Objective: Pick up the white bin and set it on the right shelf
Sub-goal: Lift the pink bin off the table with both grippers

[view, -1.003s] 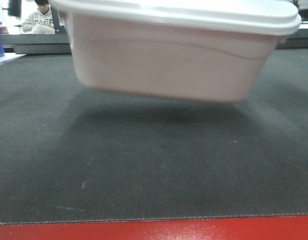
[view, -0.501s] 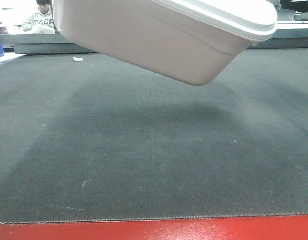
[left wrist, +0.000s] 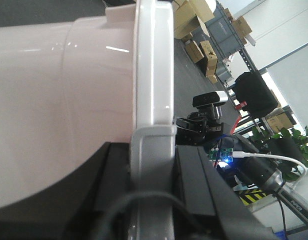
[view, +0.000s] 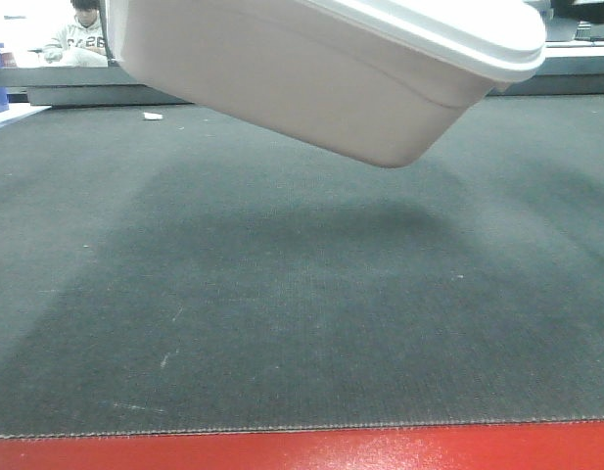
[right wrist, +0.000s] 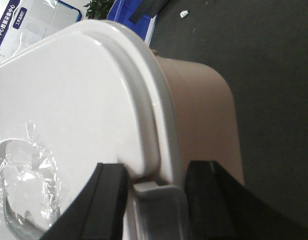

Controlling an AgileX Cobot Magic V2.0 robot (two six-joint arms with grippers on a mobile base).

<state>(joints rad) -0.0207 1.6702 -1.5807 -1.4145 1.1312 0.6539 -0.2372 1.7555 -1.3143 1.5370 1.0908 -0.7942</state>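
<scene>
White bin (view: 302,83): a pale pinkish-white plastic tub with smooth, slightly glossy walls, rounded corners and a shallow curved ridge along its side. It is capped by a white lid (view: 448,29) with a thick rolled rim. It hangs in the air above the dark grey, finely woven mat (view: 282,323) and touches nothing below, casting a broad soft shadow on the mat. A red strip (view: 302,450) borders the near edge of the mat.

Compared with one second ago, when the bin sat almost level across the top of the front view, it is now tipped. Its right end in that view is lower, and the lid slants down toward that side. A small white scrap (view: 153,116) on the mat behind it has come into sight. Against half a second ago the pose is nearly unchanged.

Left gripper (left wrist: 153,147): matte black fingers (left wrist: 116,165) lie on either side of the lid rim and its grey moulded latch, clamped on the bin's end.

Right gripper (right wrist: 156,175): one black finger (right wrist: 110,180) presses the lid's top and the other sits on the wall side of the rim, with the latch between them. It too is closed on the bin. A patch of crumpled clear film (right wrist: 24,170) lies on the lid.
</scene>
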